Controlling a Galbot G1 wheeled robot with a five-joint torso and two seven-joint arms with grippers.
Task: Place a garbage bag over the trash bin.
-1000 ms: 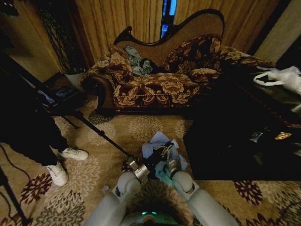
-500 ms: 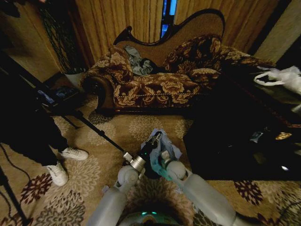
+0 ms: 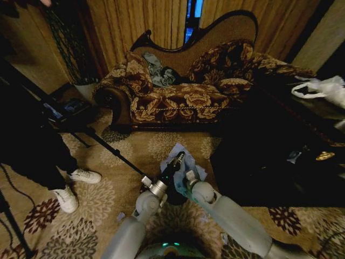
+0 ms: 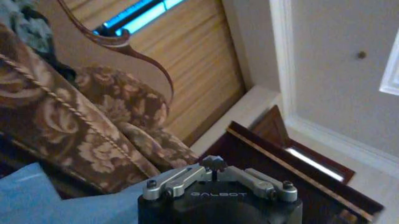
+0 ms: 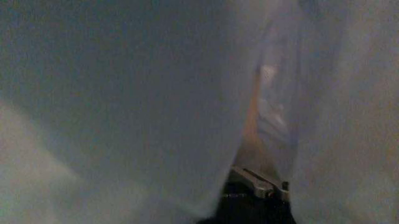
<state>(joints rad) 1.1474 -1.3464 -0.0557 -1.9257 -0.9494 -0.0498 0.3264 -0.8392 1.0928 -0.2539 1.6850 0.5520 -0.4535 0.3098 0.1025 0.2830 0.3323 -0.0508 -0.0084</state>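
While the garbage bag drapes over the trash bin on the carpet, we work both tools there, both grippers shut, and next must spread the film round the rim.

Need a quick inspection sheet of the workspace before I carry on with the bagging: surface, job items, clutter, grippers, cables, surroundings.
Surface: patterned carpet; the work is on the floor in front of the robot.
Job's things: garbage bag, pale blue, draped between the two arms; trash bin mostly hidden under the bag and arms, a dark patch showing.
Clutter: white plastic bag on the dark low table to the right.
Grippers: left gripper raised at the bag's far edge, fingers closed together; right gripper in the bag film, closed.
Cables: a thin dark cable on the carpet at far left.
Surroundings: floral sofa, curtains behind; tripod leg; a person's white shoes.
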